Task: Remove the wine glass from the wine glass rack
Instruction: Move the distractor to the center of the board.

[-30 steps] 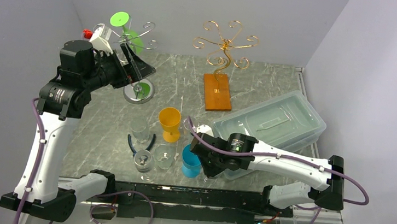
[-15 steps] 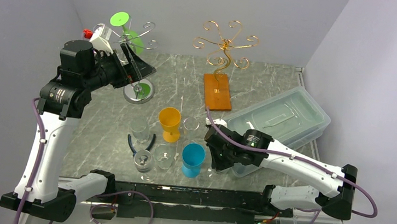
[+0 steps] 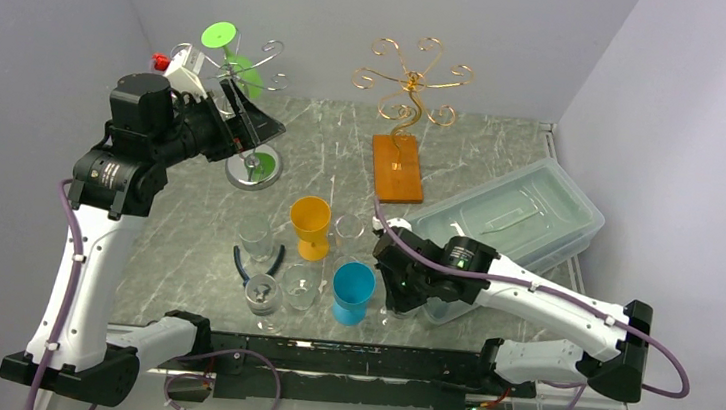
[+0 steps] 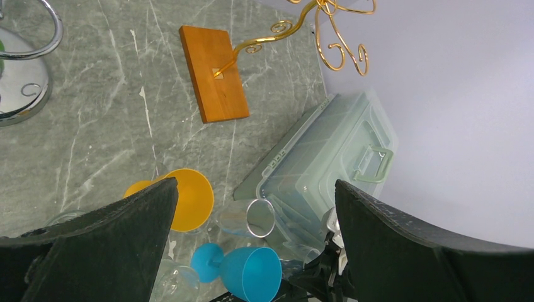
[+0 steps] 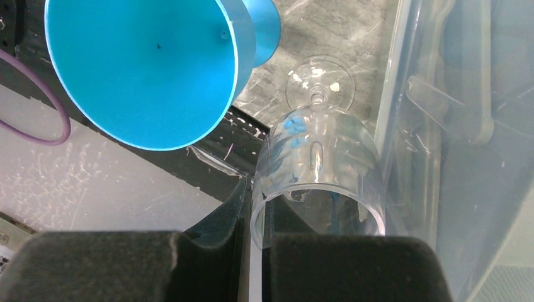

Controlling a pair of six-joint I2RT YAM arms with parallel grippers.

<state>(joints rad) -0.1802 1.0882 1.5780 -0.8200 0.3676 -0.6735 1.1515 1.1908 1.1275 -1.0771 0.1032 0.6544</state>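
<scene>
The green wine glass (image 3: 243, 73) hangs on the silver wine glass rack (image 3: 253, 166) at the far left of the table (image 3: 485, 146). Its round foot is uppermost and its bowl is below, tilted. The left gripper (image 3: 252, 119) is raised just beside that bowl with its fingers spread wide and nothing between them; from above I cannot tell whether a finger touches the glass.

A clear wine glass (image 5: 318, 157) is off the racks, at the near edge of the table right of centre, with its foot down by the marble. The right gripper (image 5: 255, 207) has its fingers pressed together on the wall of this glass at the rim, pinching it. The blue cup (image 3: 352, 292) is just to the left of this glass and the clear plastic bin (image 3: 529, 216) is close on its right.

Farther out, a yellow cup (image 3: 310, 222) stands upright near the middle of the table with several small clear glasses (image 3: 255, 237) around it. A gold wire rack (image 3: 407, 89) on a wooden base stands at the far centre, with no glass on its arms
</scene>
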